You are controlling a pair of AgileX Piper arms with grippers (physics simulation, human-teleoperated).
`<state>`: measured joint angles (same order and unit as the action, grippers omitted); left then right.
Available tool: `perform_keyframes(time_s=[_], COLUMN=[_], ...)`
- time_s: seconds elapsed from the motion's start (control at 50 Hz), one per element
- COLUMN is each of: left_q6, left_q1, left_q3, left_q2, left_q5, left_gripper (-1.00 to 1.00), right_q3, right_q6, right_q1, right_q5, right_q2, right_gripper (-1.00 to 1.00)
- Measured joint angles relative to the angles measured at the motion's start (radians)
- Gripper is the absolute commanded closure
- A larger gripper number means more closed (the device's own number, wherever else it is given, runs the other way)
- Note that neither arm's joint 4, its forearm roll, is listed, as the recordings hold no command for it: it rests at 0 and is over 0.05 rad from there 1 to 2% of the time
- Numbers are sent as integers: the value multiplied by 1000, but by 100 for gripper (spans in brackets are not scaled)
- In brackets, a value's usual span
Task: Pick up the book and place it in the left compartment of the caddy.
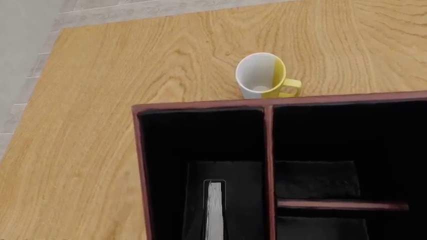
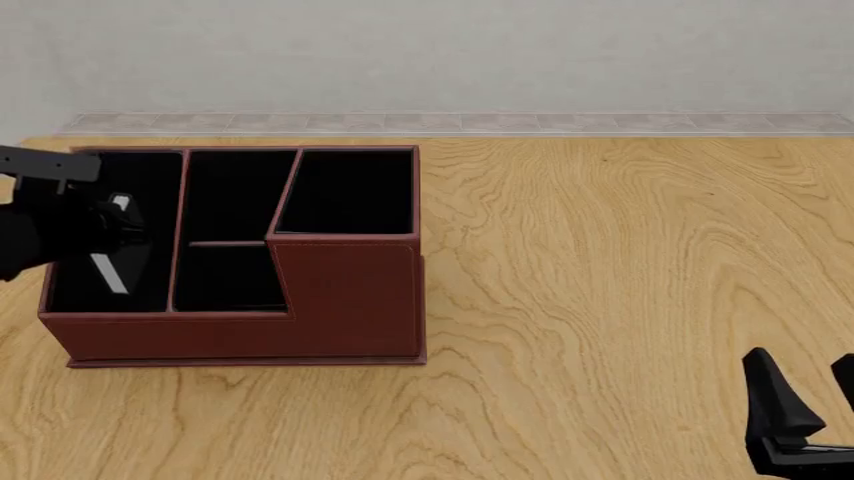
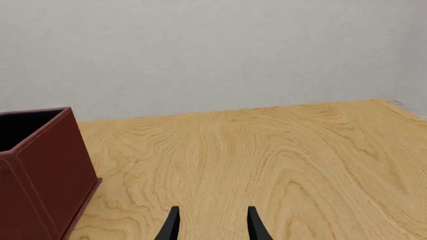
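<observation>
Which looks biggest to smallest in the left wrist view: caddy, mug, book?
1. caddy, fills most of the lower frame, cut off at the edges.
2. mug, behind the caddy.
3. book, a thin sliver seen edge-on, so its true size stays unsure.

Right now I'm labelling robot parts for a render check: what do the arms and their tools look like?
Both are plain matte black, with no cables or markings visible. The left tool ends a blocky, angular black arm with a flat bar-like piece at its top. The right tool has two slim, tapering black fingers on a dark base; in the right wrist view they show as two narrow pointed blades.
</observation>
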<state>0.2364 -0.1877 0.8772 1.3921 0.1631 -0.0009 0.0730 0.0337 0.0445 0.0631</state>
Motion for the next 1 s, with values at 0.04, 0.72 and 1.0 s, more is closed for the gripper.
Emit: perform_keyframes(time_s=[0.04, 0.72, 1.0], left_q6=[0, -10, -13], left_q1=[0, 0, 3], left_q3=[-3, -31, -41], left_q2=[2, 23, 28], left_q5=[-3, -45, -63], left_gripper=[100, 100, 100], right_q3=[0, 0, 0], right_q6=[0, 2, 3], right_q1=[0, 2, 3], right_q5=[0, -2, -2], right_q2=[0, -4, -5], right_gripper=[-100, -100, -100])
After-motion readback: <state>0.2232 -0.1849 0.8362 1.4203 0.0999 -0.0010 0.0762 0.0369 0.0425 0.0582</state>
